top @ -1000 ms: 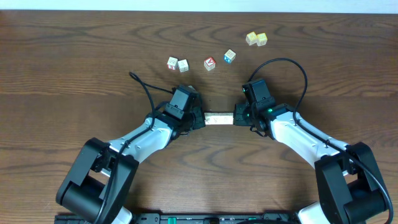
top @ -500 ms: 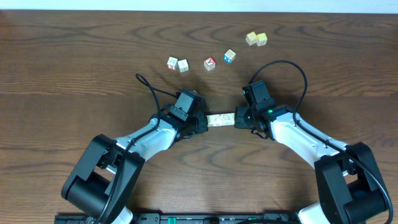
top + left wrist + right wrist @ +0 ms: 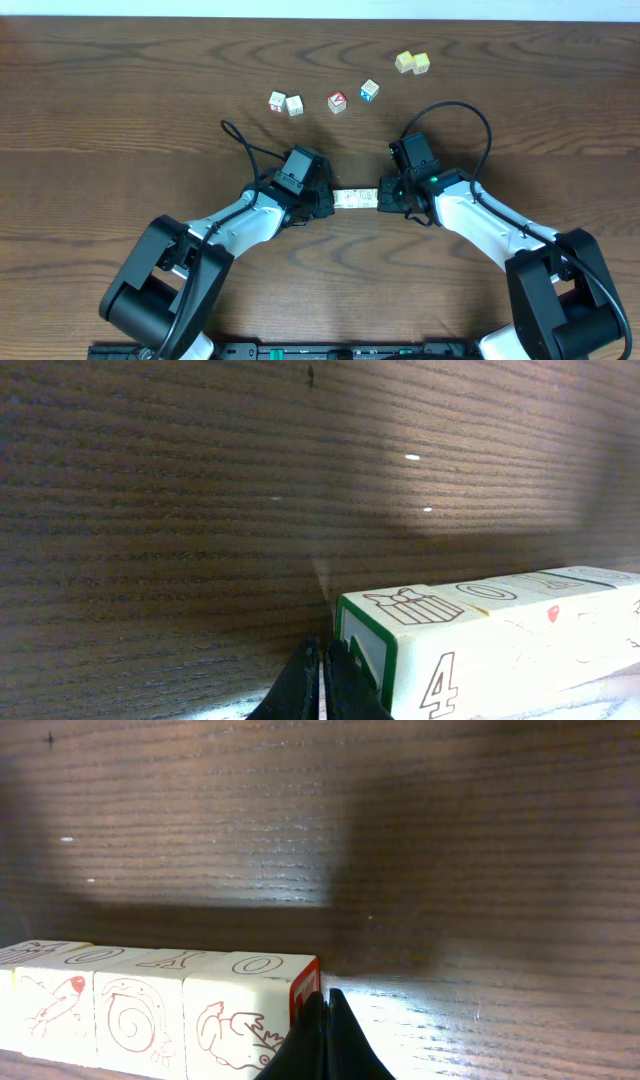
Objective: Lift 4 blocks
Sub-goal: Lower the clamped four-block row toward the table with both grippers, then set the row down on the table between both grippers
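Well, surface point(image 3: 110, 110): dark wood grain, wide.
Left fingers point(image 3: 327, 200): closed together, tips pressed on the row's left end.
Right fingers point(image 3: 379, 195): closed together, pressed on its right end.
Blocks point(image 3: 354, 198): four in line, squeezed between both tips.
Loose cubes point(image 3: 337, 102): scattered farther back.

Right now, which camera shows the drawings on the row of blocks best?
The right wrist view: the row of blocks fills the bottom left, with side drawings clear on three faces. The left wrist view shows mostly the end block, the rest slanting away. The overhead view shows the row as a tiny pale strip.
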`<state>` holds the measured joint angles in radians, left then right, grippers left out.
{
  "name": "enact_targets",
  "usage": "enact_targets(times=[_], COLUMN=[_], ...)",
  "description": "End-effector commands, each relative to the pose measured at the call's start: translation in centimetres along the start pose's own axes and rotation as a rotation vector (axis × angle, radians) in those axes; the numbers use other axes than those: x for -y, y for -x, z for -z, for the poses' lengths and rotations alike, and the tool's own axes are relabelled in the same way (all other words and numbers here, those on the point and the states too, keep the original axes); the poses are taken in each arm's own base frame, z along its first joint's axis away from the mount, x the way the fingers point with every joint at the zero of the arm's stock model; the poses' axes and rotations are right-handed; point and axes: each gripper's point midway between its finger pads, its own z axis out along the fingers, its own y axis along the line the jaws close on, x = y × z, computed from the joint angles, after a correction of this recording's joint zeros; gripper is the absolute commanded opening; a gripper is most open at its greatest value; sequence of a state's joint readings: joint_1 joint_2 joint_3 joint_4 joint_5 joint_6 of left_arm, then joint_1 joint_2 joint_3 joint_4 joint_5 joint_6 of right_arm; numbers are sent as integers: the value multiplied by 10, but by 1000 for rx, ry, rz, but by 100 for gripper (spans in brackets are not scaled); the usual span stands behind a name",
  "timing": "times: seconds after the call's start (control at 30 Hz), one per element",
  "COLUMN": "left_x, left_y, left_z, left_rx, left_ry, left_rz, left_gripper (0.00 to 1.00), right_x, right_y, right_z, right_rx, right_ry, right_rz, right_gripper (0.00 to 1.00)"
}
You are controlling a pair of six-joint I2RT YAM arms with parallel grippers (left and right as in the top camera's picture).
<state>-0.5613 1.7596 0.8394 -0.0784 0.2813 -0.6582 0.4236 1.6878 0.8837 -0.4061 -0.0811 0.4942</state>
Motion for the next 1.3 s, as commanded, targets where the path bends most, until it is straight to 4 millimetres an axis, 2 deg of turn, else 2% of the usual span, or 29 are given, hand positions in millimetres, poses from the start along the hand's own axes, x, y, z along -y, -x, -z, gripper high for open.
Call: enact_targets(times=[0.0, 0.37, 0.77, 0.9, 1.0, 1.2, 1.27], left_x=[49, 50, 34, 34, 26, 20, 19], left_y=[-30, -25, -11, -10, -8, -7, -6], left_z=[-1, 5, 19, 21, 20, 20, 20], left_rx=[-128, -99, -10, -4, 9, 22, 28], left_ry=[-171, -165, -52, -50, -11, 19, 25], left_rz=[-55, -67, -76, -76, -72, -78, -78], left_gripper=[7, 7, 7, 7, 7, 9, 15], right_x=[-59, -41, -11, -7, -4, 5, 6], right_y=[-27, -19, -13, -14, -14, -12, -11], right_z=[5, 1, 3, 3, 3, 7, 8], right_rx=[-110, -65, -79, -86, -85, -86, -87], right_ry=[226, 127, 72, 60, 45, -19, -27], right_rz=[43, 38, -2, 3, 2, 1, 0], right_gripper=[1, 5, 6, 6, 6, 5, 6])
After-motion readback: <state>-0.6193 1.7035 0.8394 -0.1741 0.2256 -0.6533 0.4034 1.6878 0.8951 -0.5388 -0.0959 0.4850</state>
